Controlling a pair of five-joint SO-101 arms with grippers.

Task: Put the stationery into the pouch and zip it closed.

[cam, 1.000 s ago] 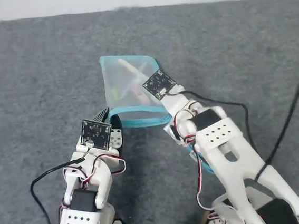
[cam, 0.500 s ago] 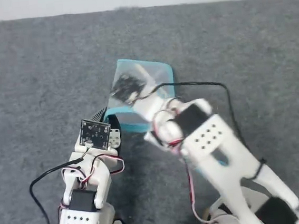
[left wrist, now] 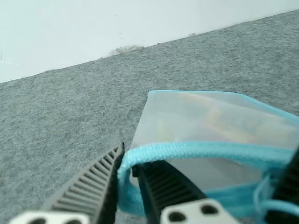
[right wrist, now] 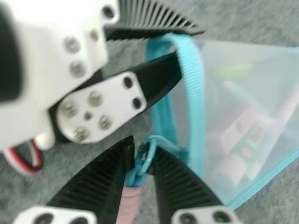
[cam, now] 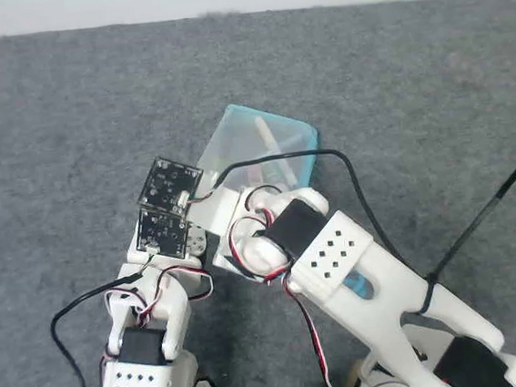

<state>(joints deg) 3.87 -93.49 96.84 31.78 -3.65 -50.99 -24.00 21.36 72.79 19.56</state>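
The two black fingers [left wrist: 91,186] of the left gripper [left wrist: 127,165] are almost shut. They pinch the blue edge [left wrist: 187,150] of the pouch [left wrist: 205,123] at one end of its mouth, and the edge bends into a loop between them.

The right gripper [right wrist: 141,151] is just beside it. Its fingers [right wrist: 180,186] are close together too, and they squeeze the small blue ring of the zip pull [right wrist: 142,164]. A pink bit shows under the ring, but I cannot tell what it is. From the right wrist view, the left gripper [right wrist: 184,44] is right above the zip pull and holds the same blue edge.

The pouch [right wrist: 233,79] is see-through with blue trim. The stationery [right wrist: 240,135] is inside it, with white, green and pink things lying near the far corner. I cannot tell how much of the zip is shut.

From the high view, the pouch [cam: 271,142] lies on the grey table [cam: 67,111] past both grippers. A white pen shape shows through it. The right arm [cam: 338,263] slants across the table to the left arm [cam: 149,341], so the two wrists sit side by side. A black cable [cam: 370,215] curves over the right arm. A white wall [left wrist: 93,28] stands behind the table.
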